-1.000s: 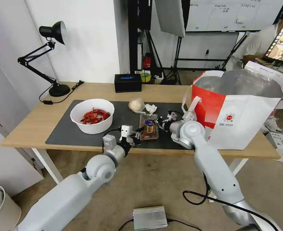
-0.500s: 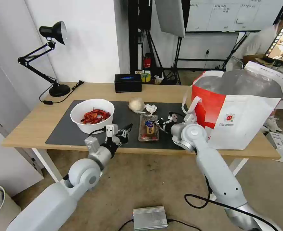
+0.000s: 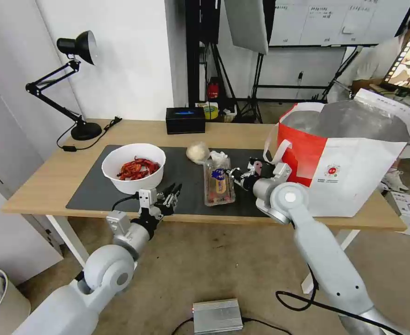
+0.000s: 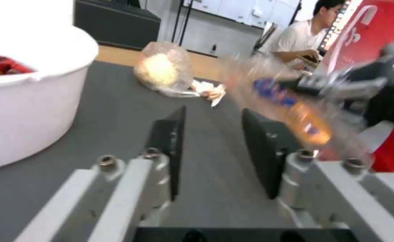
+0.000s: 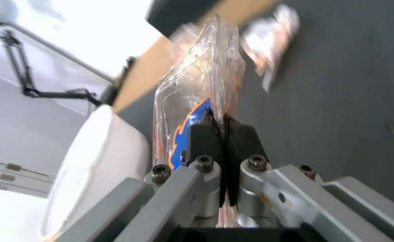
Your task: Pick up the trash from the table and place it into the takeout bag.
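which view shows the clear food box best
The head view: the whole clear food box shows, tilted over the mat beside the takeout bag. The right wrist view shows the right gripper pinching its edge; the left wrist view shows it blurred.

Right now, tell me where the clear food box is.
In the head view the food box is mid-table over the mat, pinched at its edge by the right gripper, between the bowl and the bag.
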Tool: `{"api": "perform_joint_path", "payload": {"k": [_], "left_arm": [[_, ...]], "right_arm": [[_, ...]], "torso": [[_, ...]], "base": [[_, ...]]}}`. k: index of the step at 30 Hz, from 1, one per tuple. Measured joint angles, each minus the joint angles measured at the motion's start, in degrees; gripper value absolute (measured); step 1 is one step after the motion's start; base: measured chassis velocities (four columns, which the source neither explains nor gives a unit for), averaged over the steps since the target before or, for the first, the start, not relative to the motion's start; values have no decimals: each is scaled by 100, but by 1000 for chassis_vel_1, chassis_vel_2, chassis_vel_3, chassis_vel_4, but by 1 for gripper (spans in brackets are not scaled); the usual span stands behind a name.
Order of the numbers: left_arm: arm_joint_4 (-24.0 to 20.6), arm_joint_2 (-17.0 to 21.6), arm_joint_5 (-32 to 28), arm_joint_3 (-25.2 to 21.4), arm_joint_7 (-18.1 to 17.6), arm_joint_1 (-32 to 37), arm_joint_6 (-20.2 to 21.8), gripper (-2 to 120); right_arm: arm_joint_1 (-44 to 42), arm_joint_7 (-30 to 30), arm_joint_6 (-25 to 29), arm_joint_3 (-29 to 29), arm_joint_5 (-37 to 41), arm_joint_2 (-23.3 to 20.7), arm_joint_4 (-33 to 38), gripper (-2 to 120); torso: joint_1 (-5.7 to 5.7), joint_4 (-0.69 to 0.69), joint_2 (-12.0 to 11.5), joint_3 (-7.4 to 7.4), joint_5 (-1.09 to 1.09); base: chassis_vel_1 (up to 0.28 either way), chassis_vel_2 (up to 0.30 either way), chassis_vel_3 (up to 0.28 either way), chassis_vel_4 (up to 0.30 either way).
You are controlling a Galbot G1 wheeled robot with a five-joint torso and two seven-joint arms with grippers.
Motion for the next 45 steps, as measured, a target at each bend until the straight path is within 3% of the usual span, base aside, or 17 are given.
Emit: {"api": "perform_joint_path", "payload": {"k": [3,5,7,13,15,30,45], "left_arm": [[-22,-10,41,-64,5,98,-17,53],[-92,-22,65,-155,13,241,-68,67],[-111,-23,66,-167,14,260,-74,69],[-224,-96,132,-365,18,512,-93,95],[-233,-99,154,-390,22,558,-94,98],[-278,-106,207,-434,20,626,-88,100],[-350,-121,239,-484,6,764,-82,100]], "right_arm": [[-26,-56,97,-13,-160,-50,169,0],[-53,-87,314,-55,-388,-117,371,0],[-60,-89,362,-65,-427,-129,405,0],[-180,-354,868,-75,-1282,-250,774,0],[-200,-399,942,-55,-1396,-279,831,0],[-243,-380,1368,559,-1307,-865,1559,0],[338,-28,1464,1021,-910,-1354,1613,0]], "torso": [[0,0,0,0,0],[0,0,0,0,0],[0,1,0,0,0],[0,0,1,1,0],[0,2,0,1,1],[0,0,1,1,0],[0,0,0,1,1]], "base": [[0,0,0,0],[0,0,0,0],[0,0,0,0],[0,0,0,0],[0,0,0,0],[0,0,0,0],[0,0,0,0]]}}
